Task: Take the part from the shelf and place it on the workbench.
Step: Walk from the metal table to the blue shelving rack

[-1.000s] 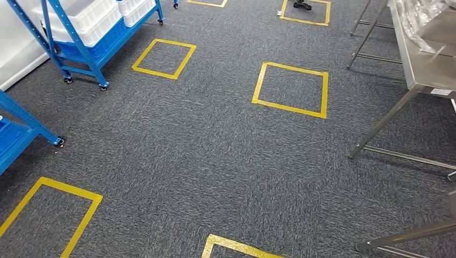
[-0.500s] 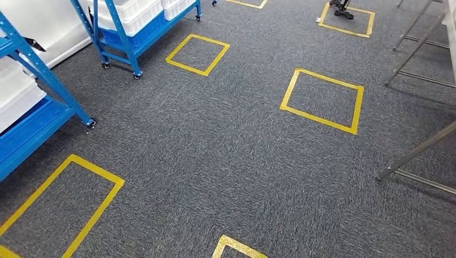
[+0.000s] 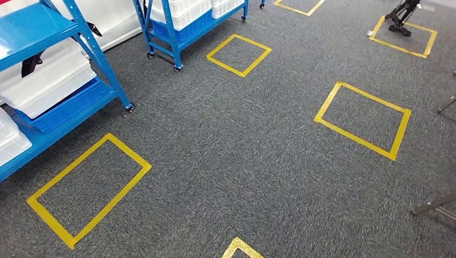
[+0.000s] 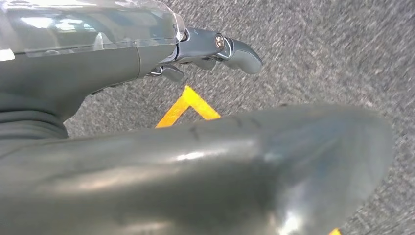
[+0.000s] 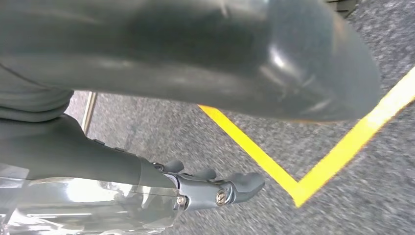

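Left hand and right hand hang over grey carpet — fingers apart, holding nothing. Blue shelf stands at left, white bins on it.

Shelf at left, bins on it; second shelf behind; taped squares across floor.

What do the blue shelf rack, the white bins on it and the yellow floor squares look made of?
Blue wheeled shelf rack: probably painted metal, with an even glossy coat and thin angled posts. White rectangular bins: likely plastic, smooth and slightly translucent. Yellow floor squares: seemingly adhesive tape, flat strips overlapping at corners on grey carpet.
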Tool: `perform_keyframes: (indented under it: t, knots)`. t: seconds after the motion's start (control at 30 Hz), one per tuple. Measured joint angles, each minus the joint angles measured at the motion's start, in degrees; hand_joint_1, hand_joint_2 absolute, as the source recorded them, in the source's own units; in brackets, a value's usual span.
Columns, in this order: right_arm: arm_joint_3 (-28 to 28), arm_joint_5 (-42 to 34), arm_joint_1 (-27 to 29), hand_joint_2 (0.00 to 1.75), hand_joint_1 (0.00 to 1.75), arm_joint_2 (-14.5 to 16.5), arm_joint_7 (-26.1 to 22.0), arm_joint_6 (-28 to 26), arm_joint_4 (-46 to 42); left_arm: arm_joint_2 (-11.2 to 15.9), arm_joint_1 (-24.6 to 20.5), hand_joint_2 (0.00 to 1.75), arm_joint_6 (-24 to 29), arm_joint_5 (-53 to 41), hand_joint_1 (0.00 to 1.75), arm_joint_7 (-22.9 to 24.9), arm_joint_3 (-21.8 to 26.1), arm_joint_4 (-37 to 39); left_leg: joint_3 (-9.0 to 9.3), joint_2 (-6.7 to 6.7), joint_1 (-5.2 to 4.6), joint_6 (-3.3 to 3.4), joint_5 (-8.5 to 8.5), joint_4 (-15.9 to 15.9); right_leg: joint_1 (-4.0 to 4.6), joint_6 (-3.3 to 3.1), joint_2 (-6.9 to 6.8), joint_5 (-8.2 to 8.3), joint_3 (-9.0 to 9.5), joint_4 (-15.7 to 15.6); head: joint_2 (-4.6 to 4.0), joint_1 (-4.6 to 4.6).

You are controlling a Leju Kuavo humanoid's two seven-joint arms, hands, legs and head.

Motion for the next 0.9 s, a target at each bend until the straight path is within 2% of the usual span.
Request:
perform_keyframes:
  t: [0.07,0.13,0.2,0.23,0.27,0.3,0.33,0.37,0.43,0.47,0.5,0.57,0.6,0.63,0.7,0.73,0.77,0.8,0.83,0.87,0.9]
  knots:
    - [0.0,0.17,-0.31,0.0,0.0,0.0,-0.04,-0.17,0.0,0.05,0.19,0.0,0.02,0.06,0.0,0.0,0.0,0.0,-0.11,-1.13,0.0,0.82,0.19,-0.18,-0.17,0.62,-0.5,-0.28,0.29,0.11,0.0,0.08]
    - [-0.01,0.24,-0.4,0.0,0.0,0.0,-0.07,-0.25,0.0,0.09,0.24,0.0,0.03,0.09,0.0,0.0,0.0,0.0,0.01,-2.16,0.15,1.61,0.52,-0.62,-0.52,1.17,1.53,-2.13,-0.45,2.34,-0.01,0.16]
    - [-0.02,0.3,-0.25,0.0,0.0,0.01,-0.09,-0.27,0.01,0.1,0.09,0.0,0.03,0.1,0.0,0.0,0.0,0.0,-0.03,-3.24,0.18,2.13,0.74,-0.78,-0.71,1.41,4.55,-5.94,-3.62,9.12,-0.01,0.3]
    - [-0.02,0.33,-0.18,0.0,0.0,0.01,-0.09,-0.27,0.01,0.1,0.03,0.0,0.03,0.11,0.0,0.0,0.0,0.0,-0.13,-3.87,0.13,2.25,0.79,-0.76,-0.72,1.46,5.25,-7.59,-5.65,13.11,0.0,0.32]
    - [-0.02,0.35,-0.11,0.0,0.0,0.02,-0.07,-0.27,0.02,0.1,0.03,0.0,0.03,0.12,0.0,0.0,0.0,0.0,-0.15,-4.56,0.08,2.31,0.8,-0.73,-0.72,1.5,5.55,-8.31,-7.21,16.01,0.0,0.33]
    - [-0.02,0.37,-0.06,0.0,0.0,0.02,-0.05,-0.27,0.02,0.1,0.06,0.0,0.03,0.11,0.0,0.0,0.0,0.0,-0.13,-5.3,0.05,2.32,0.79,-0.69,-0.72,1.48,5.68,-7.87,-7.9,16.97,0.0,0.33]
    - [-0.02,0.37,-0.02,0.0,0.0,0.02,-0.02,-0.27,0.02,0.1,0.09,0.0,0.03,0.11,0.0,0.0,0.0,0.0,-0.06,-6.11,0.05,2.29,0.78,-0.63,-0.74,1.4,5.85,-6.25,-7.49,15.6,0.0,0.33]
    - [-0.02,0.38,0.02,0.0,0.0,0.01,0.01,-0.27,0.02,0.1,0.1,0.0,0.03,0.11,0.0,0.0,0.0,0.0,0.03,-6.92,0.06,2.23,0.74,-0.57,-0.79,1.26,6.32,-3.89,-6.14,12.25,0.0,0.34]
    - [-0.04,0.42,0.15,0.0,0.0,-0.02,0.03,-0.26,0.02,0.08,0.02,0.0,0.02,0.13,0.0,0.0,0.0,0.0,-0.02,-8.42,-0.02,1.85,0.65,-0.31,-1.01,0.94,8.96,-0.25,-3.03,4.55,0.0,0.33]
    - [-0.05,0.46,0.17,0.0,0.0,-0.03,0.04,-0.25,0.02,0.08,-0.01,0.0,0.02,0.13,0.0,0.0,0.0,0.0,-0.18,-9.04,-0.04,1.53,0.65,-0.2,-1.05,0.82,10.02,0.47,-2.12,2.26,0.0,0.32]
    - [-0.06,0.53,0.15,0.0,0.0,-0.04,0.04,-0.23,0.02,0.08,0.01,0.0,0.02,0.14,0.0,0.0,0.0,0.0,-0.37,-9.65,-0.03,1.12,0.72,-0.17,-1.01,0.7,10.62,0.48,-1.8,1.34,0.0,0.29]
    - [-0.06,0.69,-0.01,0.0,0.0,-0.02,0.03,-0.22,0.02,0.14,0.22,0.0,0.04,0.15,0.0,0.0,0.01,0.0,-0.73,-10.56,0.08,0.35,0.87,-0.26,-0.97,0.23,9.54,0.59,-1.68,1.08,0.0,0.28]
    - [-0.06,0.77,-0.02,0.0,0.0,0.0,0.02,-0.22,0.02,0.19,0.33,0.0,0.05,0.15,0.0,0.01,0.01,0.0,-0.97,-9.83,0.04,0.03,0.53,0.13,-1.02,-0.13,8.83,0.72,-1.58,0.87,0.0,0.23]
    - [-0.06,0.84,0.03,0.0,0.0,0.02,0.0,-0.22,0.02,0.22,0.37,0.0,0.06,0.15,0.0,0.01,0.01,0.0,-1.59,-8.43,-0.02,-0.22,-0.39,1.37,-1.1,-0.57,8.05,0.83,-1.48,0.62,0.0,0.12]
    - [-0.11,0.93,0.28,0.0,0.0,0.04,-0.03,-0.22,0.02,0.26,0.23,0.0,0.07,0.15,0.0,0.03,0.0,0.0,-4.27,-5.04,-0.03,-0.65,-3.99,7.27,-0.96,-1.21,6.29,0.84,-1.37,0.37,0.0,-0.1]
    - [-0.17,0.98,0.39,0.0,0.0,0.04,-0.03,-0.22,0.02,0.26,0.16,0.0,0.06,0.15,0.0,0.04,0.0,0.0,-6.09,-4.27,0.07,-0.86,-5.93,11.25,-0.82,-1.43,5.36,0.76,-1.38,0.39,0.0,-0.15]
    - [-0.25,1.02,0.46,0.0,0.0,0.04,-0.04,-0.22,0.02,0.25,0.15,0.0,0.06,0.17,0.0,0.06,0.0,0.0,-7.5,-3.94,0.16,-1.03,-7.18,14.51,-0.68,-1.49,4.45,0.7,-1.38,0.42,-0.01,-0.15]
    - [-0.33,1.08,0.47,0.0,0.0,0.04,-0.05,-0.22,0.02,0.25,0.21,0.0,0.05,0.19,0.0,0.07,0.0,0.0,-8.05,-3.75,0.22,-1.16,-7.39,16.04,-0.59,-1.51,3.6,0.63,-1.36,0.45,-0.01,-0.14]
    - [-0.38,1.13,0.42,0.0,0.0,0.04,-0.1,-0.22,0.02,0.27,0.29,0.0,0.05,0.22,0.0,0.08,0.01,0.0,-7.43,-3.53,0.24,-1.21,-6.5,15.27,-0.55,-1.47,2.85,0.54,-1.29,0.48,-0.01,-0.15]
    - [-0.41,1.16,0.36,0.0,0.0,0.07,-0.16,-0.22,0.02,0.33,0.36,0.0,0.05,0.26,0.0,0.09,0.01,0.0,-5.7,-3.13,0.23,-1.16,-4.8,12.34,-0.53,-1.39,2.16,0.43,-1.16,0.51,-0.01,-0.15]
    - [-0.43,1.19,0.32,0.0,0.0,0.09,-0.24,-0.22,0.02,0.4,0.37,0.0,0.06,0.28,0.0,0.09,0.02,0.0,-3.3,-2.07,0.16,-0.96,-2.93,8.08,-0.51,-1.23,1.52,0.27,-0.96,0.55,-0.01,-0.15]
